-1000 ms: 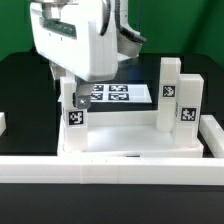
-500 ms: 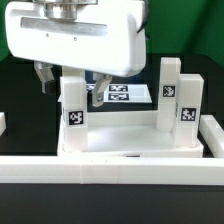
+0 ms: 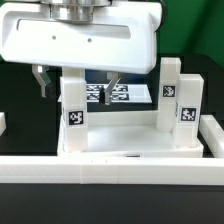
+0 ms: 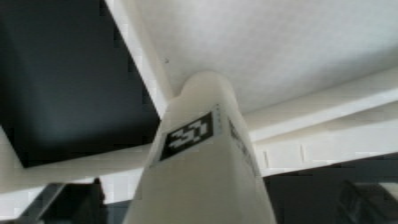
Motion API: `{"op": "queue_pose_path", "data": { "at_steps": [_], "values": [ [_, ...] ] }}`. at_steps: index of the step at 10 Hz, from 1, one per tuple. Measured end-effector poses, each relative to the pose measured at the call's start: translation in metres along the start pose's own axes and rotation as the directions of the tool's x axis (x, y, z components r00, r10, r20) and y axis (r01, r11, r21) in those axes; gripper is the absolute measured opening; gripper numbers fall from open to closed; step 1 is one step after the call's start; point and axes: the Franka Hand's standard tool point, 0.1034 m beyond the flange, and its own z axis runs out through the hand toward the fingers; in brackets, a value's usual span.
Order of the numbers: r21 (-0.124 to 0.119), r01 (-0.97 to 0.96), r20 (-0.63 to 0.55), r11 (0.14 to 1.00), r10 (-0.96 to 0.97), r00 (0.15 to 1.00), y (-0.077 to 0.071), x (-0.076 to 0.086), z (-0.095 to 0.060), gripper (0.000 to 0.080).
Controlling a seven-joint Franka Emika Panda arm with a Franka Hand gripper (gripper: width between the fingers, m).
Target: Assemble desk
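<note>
- Desk tabletop point(image 3: 120, 140) is lying upside down on the black table point(image 3: 20, 80), pressed against the long white border bar point(image 3: 110, 170) at the front edge, with legs standing up from its corners.
- My arm's white wrist housing point(image 3: 80, 40) is filling the top of the exterior view and hiding whatever is behind it.
- Three legs are showing upright: one on the exterior view's left point(image 3: 73, 100), two on its right point(image 3: 170, 85) and point(image 3: 187, 110); I'm not seeing a fourth, could be hidden.
- Marker board point(image 3: 125, 93) is sitting flat behind the tabletop, partly covered by me.
- My gripper point(image 3: 76, 80) is spread fully wide and holding nothing, fingers hanging either side of the left leg; wrist view is showing that leg point(image 4: 205, 150) centred between the finger pads point(image 4: 54, 205).
- I'm judging the step as grasping this leg to screw it in tighter.
- To do it well: I should be staying centred on the square section, closing on flat faces not edges, and keeping the leg vertical so it is not binding in the socket.
- Leg tag point(image 4: 187, 135) is facing the wrist camera.
</note>
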Motion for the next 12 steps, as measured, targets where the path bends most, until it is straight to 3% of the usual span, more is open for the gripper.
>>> {"op": "queue_pose_path", "data": {
  "at_steps": [6,7,8,9,10,12],
  "values": [
    [-0.016,0.275,0.007,0.961,-0.275,0.962,0.0035,0.0,0.0001,0.0649],
    [-0.016,0.273,0.008,0.962,-0.273,0.962,0.0039,-0.0001,0.0002,0.0523],
    [-0.016,0.272,0.008,0.962,-0.272,0.962,0.0043,0.0,0.0002,0.0523],
    [-0.017,0.253,0.008,0.967,-0.253,0.968,0.0045,-0.0001,0.0003,0.038],
    [-0.017,0.234,0.007,0.972,-0.234,0.972,0.0045,0.0,0.0001,0.0291],
    [-0.016,0.216,0.007,0.976,-0.216,0.976,0.0046,-0.0001,0.0002,0.0291]
  ]
}}
